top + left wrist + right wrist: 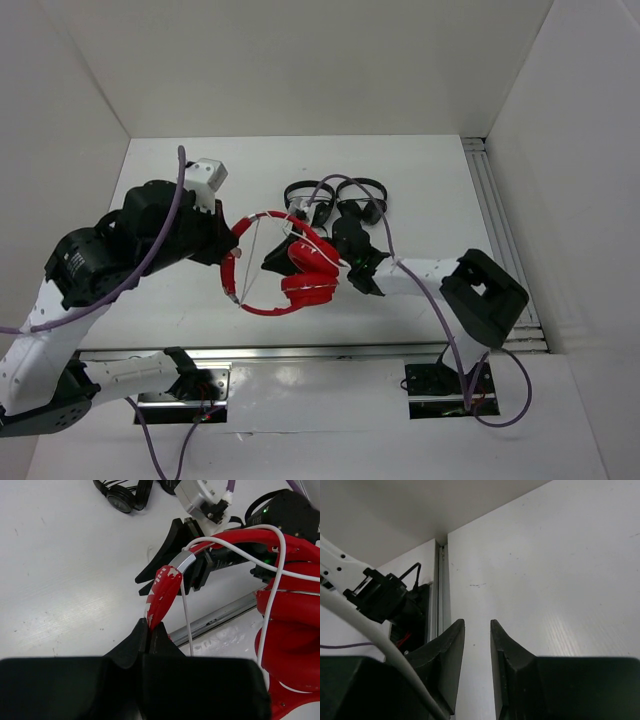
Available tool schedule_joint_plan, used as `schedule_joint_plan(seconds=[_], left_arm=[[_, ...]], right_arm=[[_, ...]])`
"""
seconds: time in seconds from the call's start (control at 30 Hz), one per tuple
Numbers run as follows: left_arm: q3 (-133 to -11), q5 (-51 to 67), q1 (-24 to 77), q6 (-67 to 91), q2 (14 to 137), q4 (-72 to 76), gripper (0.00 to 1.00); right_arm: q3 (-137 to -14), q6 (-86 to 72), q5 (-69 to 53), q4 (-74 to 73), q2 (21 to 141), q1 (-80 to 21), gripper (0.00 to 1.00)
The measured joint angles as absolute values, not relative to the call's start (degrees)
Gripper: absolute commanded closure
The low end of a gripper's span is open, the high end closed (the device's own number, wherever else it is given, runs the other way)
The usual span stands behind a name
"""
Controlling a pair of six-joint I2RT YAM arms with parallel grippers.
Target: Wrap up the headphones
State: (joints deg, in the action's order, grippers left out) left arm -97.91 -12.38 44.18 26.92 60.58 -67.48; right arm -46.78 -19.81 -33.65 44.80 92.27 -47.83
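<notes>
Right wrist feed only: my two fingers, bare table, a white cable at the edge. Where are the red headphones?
Observer: Right at your right hand. From above, its fingers show inside the loop of the red headphones.
Operator: Left hand?
Observer: The left hand is shut on the end of the headband.
Operator: Cable wrapped?
Observer: Not that I can see. The white cable arcs loosely over the headband.
</notes>
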Motion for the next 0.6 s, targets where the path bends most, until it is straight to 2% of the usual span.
schedule_joint_plan(seconds=[0.33,0.4,0.5,0.6], left_arm=[[-99.57,-18.15,44.18,33.78,60.75,-67.44,1.00],[-100.01,-19.31,44.18,35.44,60.75,-67.00,1.00],[-100.71,-21.23,44.21,37.60,60.75,-66.39,1.00],[-103.22,-23.81,44.18,38.59,61.45,-66.65,1.00]], right_arm=[[-45.82,-24.67,-30.57,54.85,103.20,-47.86,0.67],[-44.77,-26.20,-30.59,57.65,105.80,-47.88,0.73],[-43.77,-28.29,-30.57,61.52,110.21,-48.18,0.89],[-43.13,-30.11,-30.41,63.51,113.32,-48.90,0.89]])
